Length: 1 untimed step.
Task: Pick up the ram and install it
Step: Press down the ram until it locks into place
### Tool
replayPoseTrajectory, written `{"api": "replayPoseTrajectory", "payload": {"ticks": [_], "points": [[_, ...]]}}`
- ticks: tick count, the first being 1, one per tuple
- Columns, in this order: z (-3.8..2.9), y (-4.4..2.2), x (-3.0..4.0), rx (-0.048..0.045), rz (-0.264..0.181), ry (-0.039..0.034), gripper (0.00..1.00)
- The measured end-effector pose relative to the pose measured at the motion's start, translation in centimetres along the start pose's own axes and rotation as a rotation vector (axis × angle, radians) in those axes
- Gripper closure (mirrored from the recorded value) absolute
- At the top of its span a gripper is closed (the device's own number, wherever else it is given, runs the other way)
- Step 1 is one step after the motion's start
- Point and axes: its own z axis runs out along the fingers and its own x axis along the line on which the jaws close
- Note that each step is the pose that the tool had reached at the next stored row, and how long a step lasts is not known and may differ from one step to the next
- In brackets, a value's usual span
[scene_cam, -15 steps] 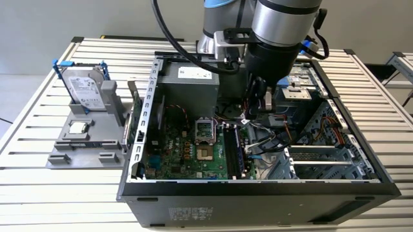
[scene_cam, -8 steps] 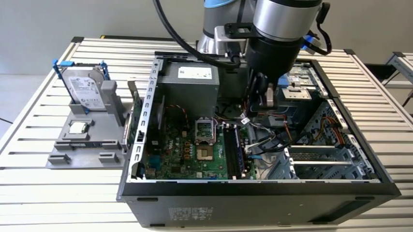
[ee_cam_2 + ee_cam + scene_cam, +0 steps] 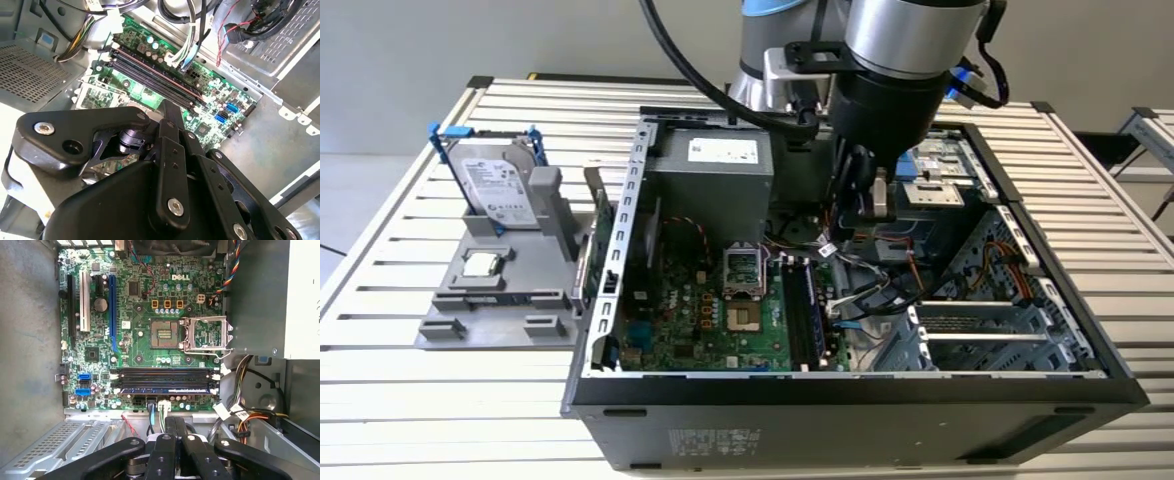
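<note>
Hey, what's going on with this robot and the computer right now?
A robot arm hangs over an open computer case on a slatted table. Its gripper sits above the motherboard's memory slots, where the ram already lies in a slot. A hard drive and processor chip wait on a grey stand beside the case.

bench [image 3: 440,400]: pale, slatted metal top | open computer case [image 3: 854,420] lying on its side on it | grey fixture tray [image 3: 494,300] just beside the case, toward the exterior view's left
</note>
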Motion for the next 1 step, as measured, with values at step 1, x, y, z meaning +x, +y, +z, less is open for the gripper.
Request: {"api": "replayPoseTrajectory", "payload": {"ticks": [1], "points": [[0.00, 0.00, 0.00, 0.0000, 0.000, 0.0000, 1.00]]}}
